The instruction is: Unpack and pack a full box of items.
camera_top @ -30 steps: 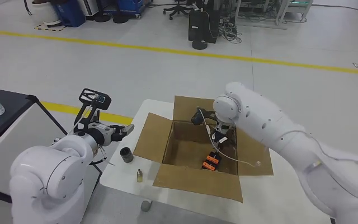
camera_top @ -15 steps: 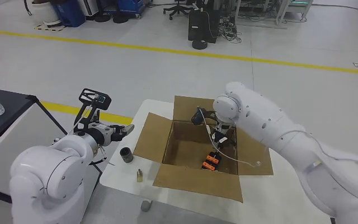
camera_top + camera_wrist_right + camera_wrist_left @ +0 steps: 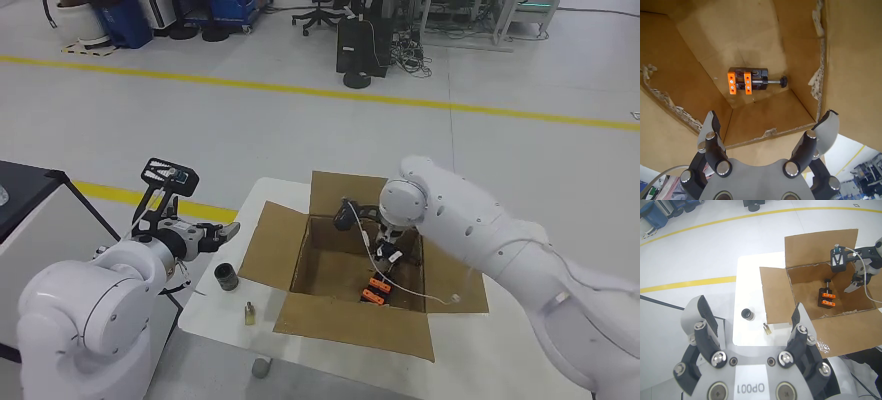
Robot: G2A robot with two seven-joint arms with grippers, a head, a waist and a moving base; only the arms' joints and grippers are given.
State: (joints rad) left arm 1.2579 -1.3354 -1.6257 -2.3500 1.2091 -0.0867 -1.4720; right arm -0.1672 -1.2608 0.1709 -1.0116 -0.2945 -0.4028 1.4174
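Observation:
An open cardboard box [image 3: 352, 328] stands on the white table [image 3: 218, 308]. On its floor lies a small black vise with orange jaws [image 3: 377, 290] [image 3: 826, 298] [image 3: 747, 83]. My right gripper [image 3: 392, 252] [image 3: 772, 113] hangs open inside the box's far right part, above the vise and apart from it. My left gripper [image 3: 222, 233] [image 3: 749, 302] is open and empty above the table's left edge. Below it, outside the box, stand a black cylinder [image 3: 227, 277] [image 3: 747, 314] and a small yellowish bottle [image 3: 250, 313] [image 3: 767, 329].
All of the box's flaps [image 3: 776, 294] are folded outward, and the front one hangs past the table edge. The left flap lies close to the cylinder and bottle. A white cable [image 3: 400, 278] trails from the right wrist across the box. A dark table [image 3: 25, 195] stands at far left.
My right arm has shifted slightly left and lower into the box. The left arm and the items on the table have not moved.

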